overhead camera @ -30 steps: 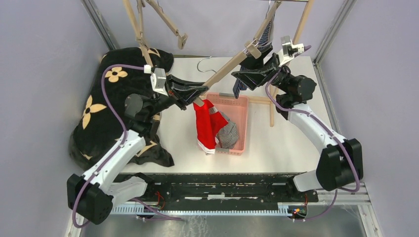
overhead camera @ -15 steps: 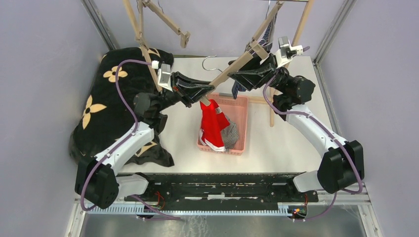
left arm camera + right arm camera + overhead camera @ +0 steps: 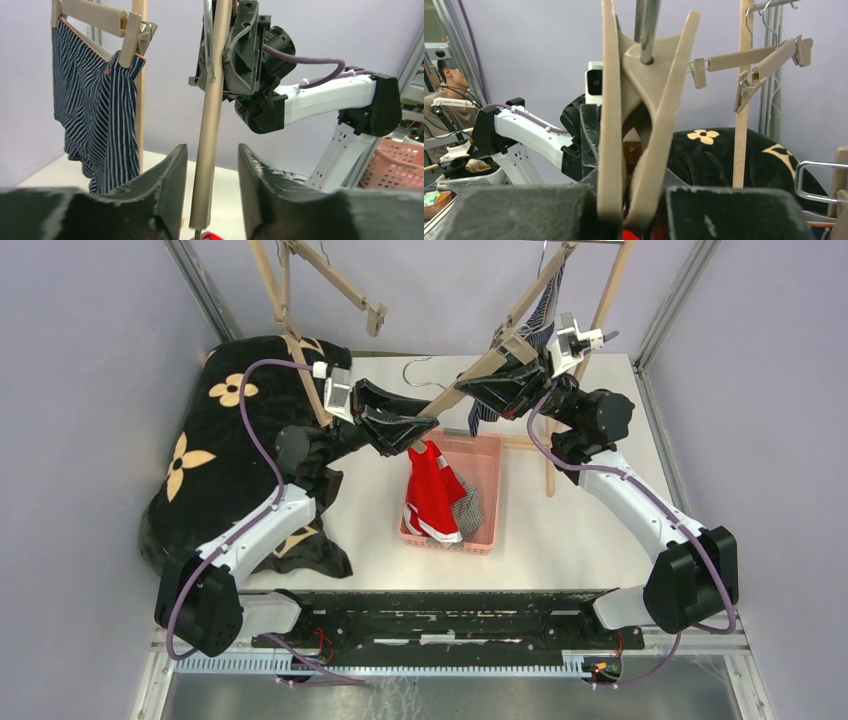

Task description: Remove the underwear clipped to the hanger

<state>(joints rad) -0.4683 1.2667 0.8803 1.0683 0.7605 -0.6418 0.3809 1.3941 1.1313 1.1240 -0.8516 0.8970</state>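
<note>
Holding the hanger: the right pincer (image 3: 480, 392) is clenched on the sloping wooden hanger (image 3: 450, 398), high on its bar.
Left pincer (image 3: 412, 437): at the bar's lower end, just above the red briefs (image 3: 430, 490).
Left pincer state: released; the left wrist view shows its two fingers (image 3: 170, 190) apart, with the bar (image 3: 207, 145) passing between them and a gap on each side.
Red briefs: hanging from the hanger's low end, draped down into the pink basket (image 3: 492, 470). Whether a clip grips them cannot be told.
Striped briefs (image 3: 468, 508): lying in the basket, against the red pair.
Blue boxers (image 3: 95, 110): clipped to a second hanger (image 3: 95, 15), hanging free above the surface (image 3: 570, 530).
Only from above: the basket and both briefs. The wrist views show just a sliver of red at their bottom edges.
Only from the left wrist: the boxers spread out whole and the clip (image 3: 127, 42) biting their waistband. The top view shows only a narrow strip of that cloth.
Only from the right wrist: the hanger's upper clip with its metal rod (image 3: 646, 27), seated between the blurred fingers (image 3: 729, 210).
Black blanket (image 3: 210, 480): heaped at the surface's left side, well apart from the basket.
</note>
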